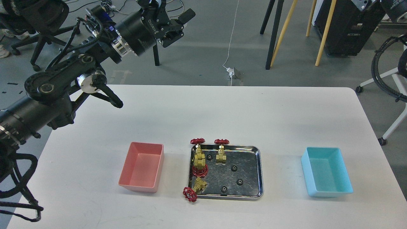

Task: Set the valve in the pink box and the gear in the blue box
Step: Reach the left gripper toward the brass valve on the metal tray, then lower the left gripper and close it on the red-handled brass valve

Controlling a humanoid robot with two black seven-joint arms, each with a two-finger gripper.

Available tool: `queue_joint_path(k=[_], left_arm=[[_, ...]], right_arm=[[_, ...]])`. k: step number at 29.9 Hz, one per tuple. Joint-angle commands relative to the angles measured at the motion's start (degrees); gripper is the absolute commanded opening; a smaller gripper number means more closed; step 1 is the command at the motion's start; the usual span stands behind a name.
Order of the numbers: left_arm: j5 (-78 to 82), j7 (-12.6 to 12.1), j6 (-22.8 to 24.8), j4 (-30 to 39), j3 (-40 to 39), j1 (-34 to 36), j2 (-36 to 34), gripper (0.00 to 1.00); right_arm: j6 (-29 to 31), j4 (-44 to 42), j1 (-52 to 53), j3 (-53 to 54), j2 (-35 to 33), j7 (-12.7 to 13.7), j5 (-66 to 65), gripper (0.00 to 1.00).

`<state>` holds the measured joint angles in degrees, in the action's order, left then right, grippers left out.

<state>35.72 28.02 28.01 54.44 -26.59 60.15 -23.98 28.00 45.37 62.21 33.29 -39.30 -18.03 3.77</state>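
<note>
Several brass valves with dark red handwheels stand or lie at the left end of a shiny steel tray (261, 173). One valve (221, 152) is upright at the back, and another valve (194, 189) lies with its wheel over the tray's front left rim. Several tiny black gears lie in the tray, one gear (234, 168) near its middle. The pink box (141, 188) is left of the tray and the blue box (330, 191) is right of it; both are empty. My left gripper (179, 25) is open and empty, high beyond the table's far left. Only a bit of my right gripper (365, 3) shows at the top right edge.
The white table (222, 111) has its far edge just behind my left arm. Beyond it on the floor are chair legs (38, 47), black and yellow stand legs (279, 35) and a black cabinet (349, 28). My right arm's cables (381, 76) hang off the right edge.
</note>
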Motion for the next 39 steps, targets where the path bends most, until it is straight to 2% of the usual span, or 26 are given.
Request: queue_joint_path(k=[1,4,8,13,15,19,24,29,36,39], left_arm=[[8.65,-0.02,-2.85,6.89,15.1,5.74,-7.82,0.98],[18.3,-0.02,-12.24,13.83,29.09,11.46,-13.36,0.96],[36.49,-0.02,-28.84,20.96,44.83,15.78,-18.47,0.9],[46.98,-0.02,-50.03,22.29,57.94,15.87,-19.09,0.89],[48.56,-0.02,-56.01,22.38,60.5,15.0,-18.83,0.89],[51.73,-0.02,-56.01,22.64,60.16,11.74,-18.74,0.89],[53.84,-0.02,-56.01,22.82,60.51,11.83,-17.08,0.89],[53.93,-0.02,-55.35,22.73,61.3,14.11,-12.07,0.9],[53.41,-0.02,-32.87,22.47,66.92,22.19,-3.29,0.9],[52.7,-0.02,-25.57,21.94,67.19,23.6,0.15,0.91]], right_arm=[[0.0,-0.01,0.01,-1.38,-0.07,0.01,0.1,0.99],[0.0,-0.28,-0.16,-1.65,-0.07,0.18,0.1,0.99],[0.0,-0.89,-0.69,-1.65,0.02,0.71,0.1,0.99],[0.0,-0.98,-1.04,-1.65,0.02,1.59,0.1,0.99],[0.0,-1.94,-1.13,-1.65,0.02,1.59,0.1,0.99],[0.0,-5.98,-0.26,-1.73,0.63,2.55,0.1,0.99],[0.0,-10.99,4.31,-2.0,4.93,7.12,-0.34,0.99],[0.0,-13.29,5.11,-2.09,7.48,7.39,-0.51,0.99],[0.0,-13.29,4.67,-2.09,6.7,7.39,-0.69,0.99],[0.0,-13.29,4.58,-2.87,6.7,7.39,-0.69,0.99]])
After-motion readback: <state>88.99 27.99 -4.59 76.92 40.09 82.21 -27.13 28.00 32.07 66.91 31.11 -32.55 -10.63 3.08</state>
